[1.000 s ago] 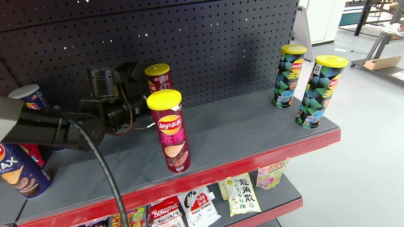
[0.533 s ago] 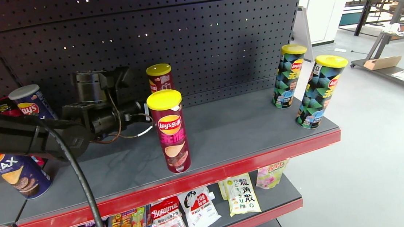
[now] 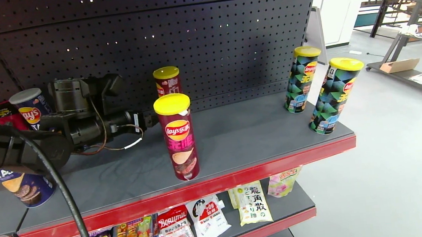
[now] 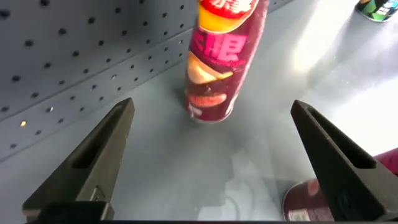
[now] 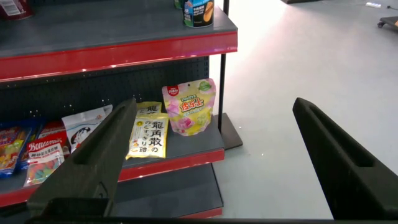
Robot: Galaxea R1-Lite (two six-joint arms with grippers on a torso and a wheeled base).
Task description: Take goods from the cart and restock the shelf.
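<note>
Maroon can (image 3: pixel 177 136) upright near shelf (image 3: pixel 242 131) edge; second can (image 3: pixel 166 80) behind it. Left gripper (image 4: pixel 211 109) just left of maroon can, jaws apart, empty. Right gripper (image 5: pixel 214 102) jaws apart, empty.

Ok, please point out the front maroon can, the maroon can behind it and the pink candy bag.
front maroon can (image 3: pixel 177 136): head view, label.
rear maroon can (image 3: pixel 168 85): head view, upper body.
pink candy bag (image 5: pixel 189 107): right wrist view, front middle.

Qty: 2 maroon cans (image 3: pixel 176 136) (image 3: pixel 166 80); 2 black-green cans (image 3: pixel 301 80) (image 3: pixel 333 96); 2 blue cans (image 3: pixel 29 105) (image 3: pixel 26 188); approx. 8 snack bags (image 3: pixel 208 218).
</note>
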